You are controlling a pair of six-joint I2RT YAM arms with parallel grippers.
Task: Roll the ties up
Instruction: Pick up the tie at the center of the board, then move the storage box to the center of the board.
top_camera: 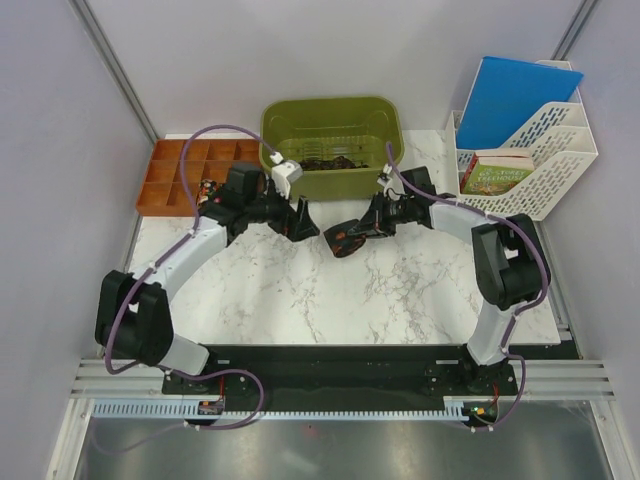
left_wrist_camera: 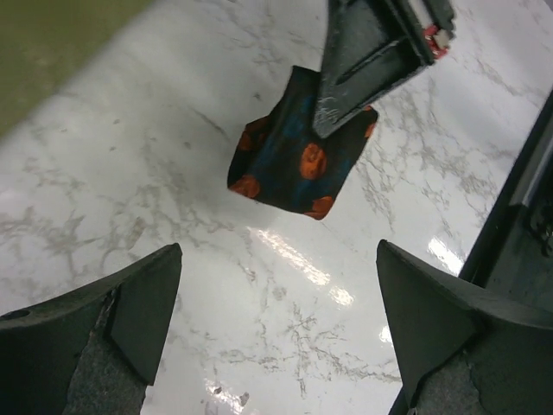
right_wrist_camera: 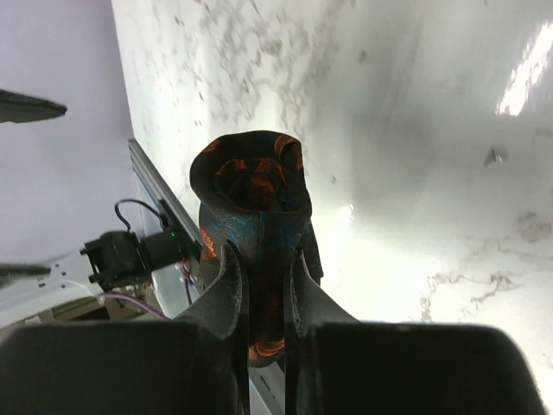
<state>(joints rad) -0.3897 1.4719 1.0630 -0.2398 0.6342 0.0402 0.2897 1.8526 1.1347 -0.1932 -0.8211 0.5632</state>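
right gripper [right_wrist_camera: 259, 259] pinches the rolled tie [right_wrist_camera: 252, 186] mid-frame, likely so it can't uncoil; left gripper [left_wrist_camera: 276, 290] gapes wide, empty.

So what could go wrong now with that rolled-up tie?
The right gripper alone pinches the rolled tie, so the coil might loosen or slip out and unroll. The left gripper is open and holds nothing, so nothing would catch it. Carried to the brown divided tray, it could bump the rim.
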